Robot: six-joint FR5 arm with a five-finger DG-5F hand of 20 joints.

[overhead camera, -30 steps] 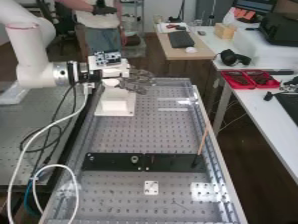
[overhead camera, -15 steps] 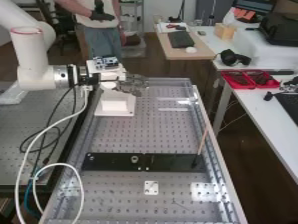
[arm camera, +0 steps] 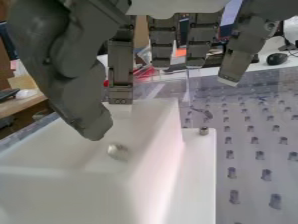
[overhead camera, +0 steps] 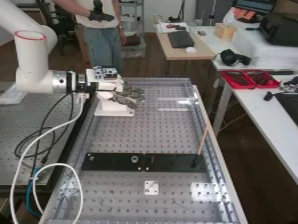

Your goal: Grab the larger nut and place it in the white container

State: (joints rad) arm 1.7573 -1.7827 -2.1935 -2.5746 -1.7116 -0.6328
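You have the hand (overhead camera: 130,98) at the white container (overhead camera: 112,107), toward the far end of the perforated counter (overhead camera: 120,137). In the wrist view, the fingers (arm camera: 121,65) hang fairly straight and spread apart, with the thumb well off to one side. Look below them and you see a small silvery piece (arm camera: 118,151) at the white container; you cannot tell whether it is the larger nut, or whether it lies inside or on top. A round, nut-like piece (overhead camera: 134,159) sits on the long black plate (overhead camera: 113,161), well apart from your hand. Toward that plate's other end, a thin rod (overhead camera: 203,141) leans at a tilt.
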